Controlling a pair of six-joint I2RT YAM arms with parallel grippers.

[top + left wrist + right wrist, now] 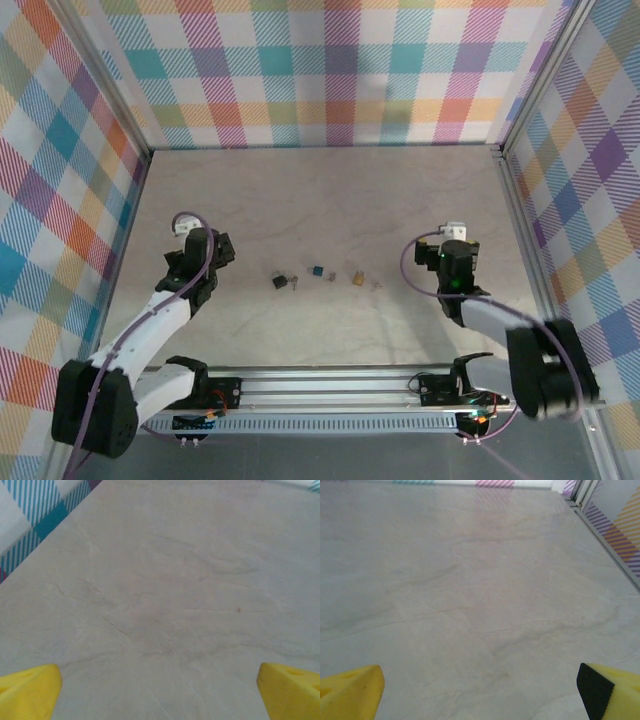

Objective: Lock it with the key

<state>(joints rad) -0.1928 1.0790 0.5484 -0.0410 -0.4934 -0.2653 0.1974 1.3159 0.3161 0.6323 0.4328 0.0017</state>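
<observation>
Padlocks and keys lie in a short row on the pale marbled surface (330, 200), running 9 to 3 o'clock between the arms. From the left arm's yellow fingers (30, 692), spread wide and empty, the small black padlock (280, 282) lies at roughly 3 o'clock. The small brass padlock (356, 276) and a small silvery key (376, 285) sit roughly 9 o'clock from the right arm's yellow fingers (350, 690), equally spread and empty.

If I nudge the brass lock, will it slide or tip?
The brass lock looks small and low on the smooth table, so it probably slides rather than tips. Being tiny, it may spin away when touched. Likely metal: stiff, heavy for its size.
</observation>
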